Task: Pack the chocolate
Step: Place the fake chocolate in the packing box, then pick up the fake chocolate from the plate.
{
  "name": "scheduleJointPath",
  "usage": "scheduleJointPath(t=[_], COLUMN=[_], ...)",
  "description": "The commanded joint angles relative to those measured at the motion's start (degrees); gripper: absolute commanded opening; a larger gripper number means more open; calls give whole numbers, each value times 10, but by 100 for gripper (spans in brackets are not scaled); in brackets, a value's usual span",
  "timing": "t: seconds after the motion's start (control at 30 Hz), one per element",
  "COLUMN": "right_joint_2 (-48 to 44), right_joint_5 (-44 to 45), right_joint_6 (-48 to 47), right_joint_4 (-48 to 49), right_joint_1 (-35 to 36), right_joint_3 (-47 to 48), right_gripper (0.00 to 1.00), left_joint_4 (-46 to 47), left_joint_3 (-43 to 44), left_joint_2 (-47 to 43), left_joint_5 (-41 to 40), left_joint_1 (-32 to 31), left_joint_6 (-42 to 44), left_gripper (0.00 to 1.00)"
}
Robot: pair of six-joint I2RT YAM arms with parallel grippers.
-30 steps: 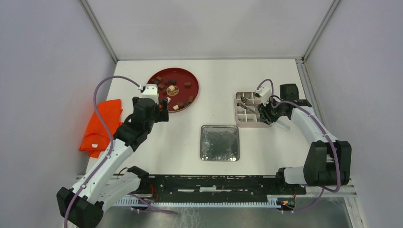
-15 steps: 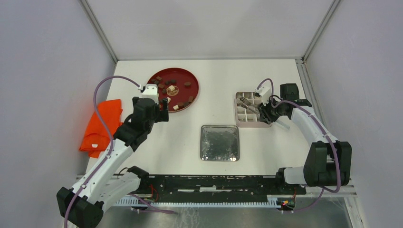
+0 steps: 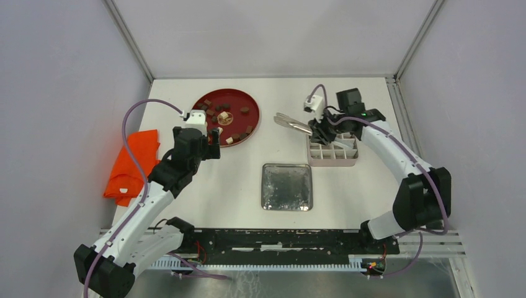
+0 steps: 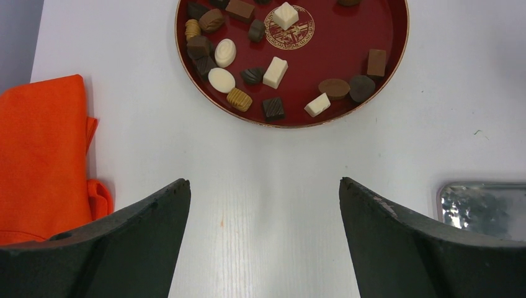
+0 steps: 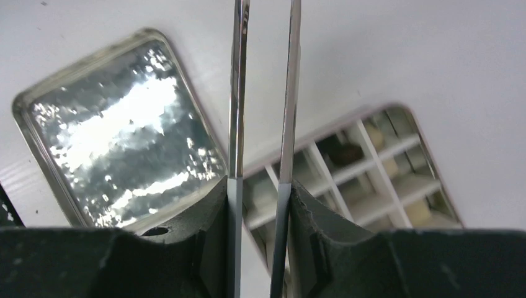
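Right gripper point(image 3: 319, 127) point(image 5: 260, 192) is clamping a pair of metal tweezers point(image 3: 291, 122) point(image 5: 239, 93) around their middle. Its fingers are pressing on the two blades, which are running side by side with a narrow gap between them. The blades are reaching left over bare table point(image 3: 279, 93), between the red plate point(image 3: 239, 99) and the pale grid box point(image 3: 332, 162). The gripper itself is hanging over the box's far left corner. The tips are running out of the wrist view, so I cannot tell whether they are carrying anything.

Open white surface is lying between plate and box, and more is stretching to the far edge of the table. A shiny metal tray point(image 3: 286, 186) point(image 5: 118, 143) is sitting nearer the arms, just left of the box's near corner and almost touching it. An orange cloth point(image 3: 133, 164) point(image 4: 43, 149) is lying by the left edge, well apart from the plate.

The chocolate point(image 3: 224, 115) point(image 4: 275, 72) is lying mostly on the plate point(image 4: 384, 37) as loose bite-size pieces. They are dark brown, light brown and cream-white, and some are square, some oval and some ribbed. Most are crowding the left half and the near rim. In the right wrist view a few cream and dark pieces are also showing inside compartments of the box point(image 5: 372, 110).

The left gripper point(image 3: 211, 139) point(image 4: 263, 192) is hovering with its fingers spread wide. It is holding nothing and is sitting over bare table just short of the plate's near rim.
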Motion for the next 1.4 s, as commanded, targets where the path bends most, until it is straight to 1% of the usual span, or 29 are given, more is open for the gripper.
scheduleJointPath(t=[0.0,0.17,0.27,0.33,0.47,0.57,0.63,0.67,0.77,0.87,0.93,1.0,1.13,1.27,1.37], right_joint_2=[67,162,217,243,280,292,289,285,272,269,286,312,335,360,393], right_joint_5=[-4,34,56,76,114,123,123,121,106,107,126,138,166,182,190], right_joint_6=[15,-6,-26,-49,-67,-65,-51,-44,-12,15,11,7,11,15,18], right_joint_4=[24,13,-1,-4,6,18,29,35,42,48,44,32,41,38,24], right_joint_1=[93,178,210,225,236,236,233,230,210,185,183,183,182,181,181], right_joint_3=[93,180,237,258,296,309,304,297,296,311,328,353,364,392,436], right_gripper=[39,39,39,39,39,39,39,39,39,39,39,39,40,40,40], left_joint_4=[17,17,17,18,19,20,22,23,37,62,62,53,23,-15,-15], left_joint_3=[-3,-4,-4,-4,-4,-4,-3,0,18,34,53,70,83,82,59], left_joint_2=[-4,-4,1,4,14,20,24,26,36,74,106,130,131,109,90], left_joint_5=[-17,-28,-32,-33,-36,-39,-45,-33,68,172,212,234,228,160,117], left_joint_1=[3,3,3,3,3,3,6,12,63,114,138,143,144,144,144], left_joint_6=[22,24,25,26,27,24,7,-8,-67,-123,-141,-144,-100,-40,-18], left_gripper=[94,94,94,94,94,94,93,93,92,90,88,85,84,84,84])
